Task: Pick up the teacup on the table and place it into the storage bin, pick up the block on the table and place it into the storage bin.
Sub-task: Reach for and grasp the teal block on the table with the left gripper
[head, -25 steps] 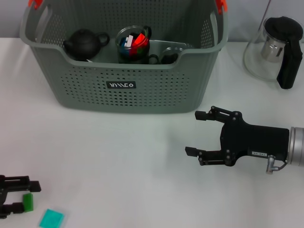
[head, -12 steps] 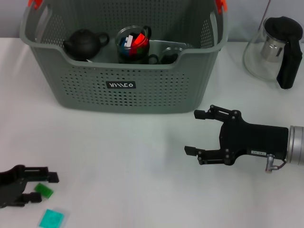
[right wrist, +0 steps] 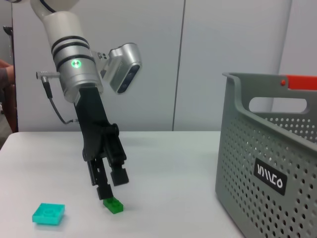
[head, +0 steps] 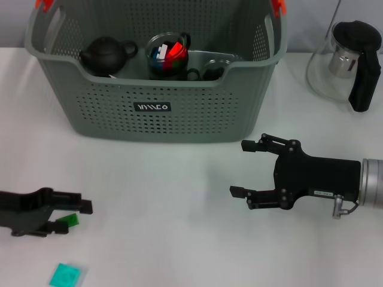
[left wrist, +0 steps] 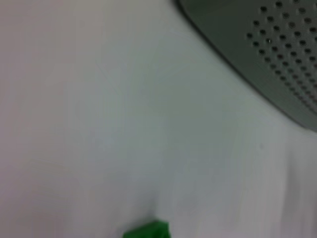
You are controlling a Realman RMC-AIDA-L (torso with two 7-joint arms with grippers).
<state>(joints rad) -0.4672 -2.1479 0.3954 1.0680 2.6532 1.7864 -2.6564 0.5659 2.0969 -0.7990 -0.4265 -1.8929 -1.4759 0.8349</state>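
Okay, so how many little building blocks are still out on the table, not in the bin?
2. A green block is held between the left gripper's fingers, just above the table. A teal block lies flat near the table's front edge. More may sit hidden inside the storage bin.

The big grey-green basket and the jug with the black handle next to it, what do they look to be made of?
The storage bin looks like moulded plastic with a matte finish: its walls are pierced with even rows of small holes and its rim is smoothly rounded. The pitcher seems to be clear glass, since the table shows through its body and it glints; its black handle is probably plastic, though that is less certain.
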